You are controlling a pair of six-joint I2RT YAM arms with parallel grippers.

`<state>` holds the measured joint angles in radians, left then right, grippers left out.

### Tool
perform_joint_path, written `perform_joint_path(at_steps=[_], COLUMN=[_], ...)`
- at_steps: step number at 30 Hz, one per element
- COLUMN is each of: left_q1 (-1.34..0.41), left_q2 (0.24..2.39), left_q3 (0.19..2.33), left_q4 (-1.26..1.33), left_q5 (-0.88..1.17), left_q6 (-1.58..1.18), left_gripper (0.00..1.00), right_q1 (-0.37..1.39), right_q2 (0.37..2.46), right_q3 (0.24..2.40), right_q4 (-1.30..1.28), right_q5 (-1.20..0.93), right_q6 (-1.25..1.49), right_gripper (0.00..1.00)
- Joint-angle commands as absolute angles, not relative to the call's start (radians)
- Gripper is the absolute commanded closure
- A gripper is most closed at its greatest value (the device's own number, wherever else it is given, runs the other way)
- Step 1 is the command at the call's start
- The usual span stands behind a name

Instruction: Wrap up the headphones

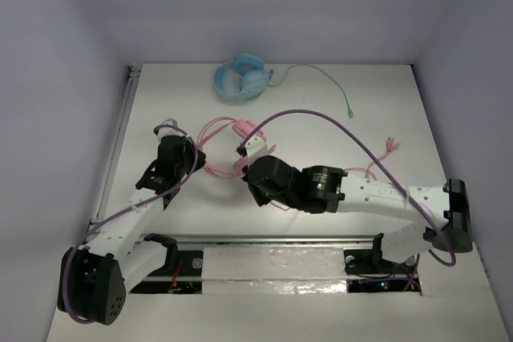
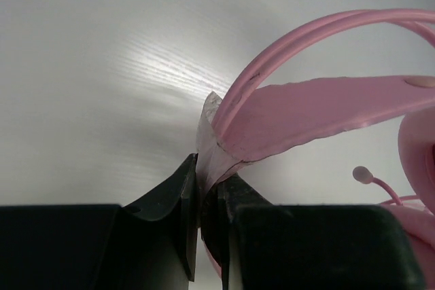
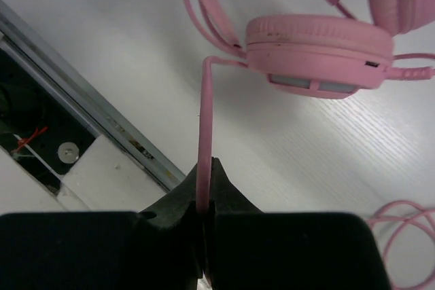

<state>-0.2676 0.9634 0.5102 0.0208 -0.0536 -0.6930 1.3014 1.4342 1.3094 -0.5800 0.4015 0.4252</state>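
Note:
The pink headphones [image 1: 232,143] lie in the middle of the white table [image 1: 321,118], between my two grippers. My left gripper [image 1: 191,154] is shut on the headphones' headband; the left wrist view shows the jaws [image 2: 207,181] pinching the wide pink band [image 2: 326,106] under the thin double hoop. My right gripper [image 1: 248,167] is shut on the thin pink cable [image 3: 204,134] just below an ear cup [image 3: 319,42]. Loose cable loops lie to the right [image 1: 373,171], ending in a plug [image 1: 393,146]. A cable loop also shows in the right wrist view [image 3: 408,225].
Light blue headphones [image 1: 240,78] with a green cable [image 1: 325,78] lie at the far edge. A purple robot cable [image 1: 353,138] arcs over the right arm. A metal rail [image 1: 272,239] runs along the near edge, also in the right wrist view [image 3: 81,93]. White walls enclose the table.

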Motion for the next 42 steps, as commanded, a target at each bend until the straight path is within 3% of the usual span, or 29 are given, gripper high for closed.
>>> perform_joint_path(at_steps=[1, 13, 30, 37, 42], left_q1=[-0.302, -0.360, -0.439, -0.439, -0.439], left_q2=[0.954, 1.018, 1.058, 1.031, 1.002], left_q3=[0.641, 0.850, 0.853, 0.839, 0.848], left_q4=[0.003, -0.299, -0.246, -0.189, -0.143], left_q5=[-0.063, 0.186, 0.380, 0.512, 0.613], left_q6=[-0.612, -0.292, -0.181, -0.178, -0.218], left_gripper=[1.00, 1.00, 1.00, 1.00, 1.00], right_q1=[1.301, 1.258, 1.174, 1.131, 1.072], right_q2=[1.436, 1.422, 1.468, 1.450, 1.407], right_q3=[1.379, 1.442, 1.542, 1.496, 1.415], right_q4=[-0.684, -0.730, -0.709, -0.651, -0.562], right_q5=[0.477, 0.565, 0.678, 0.759, 0.723], right_q6=[0.319, 0.210, 0.089, 0.095, 0.126], right_gripper=[1.00, 1.00, 1.00, 0.81, 0.79])
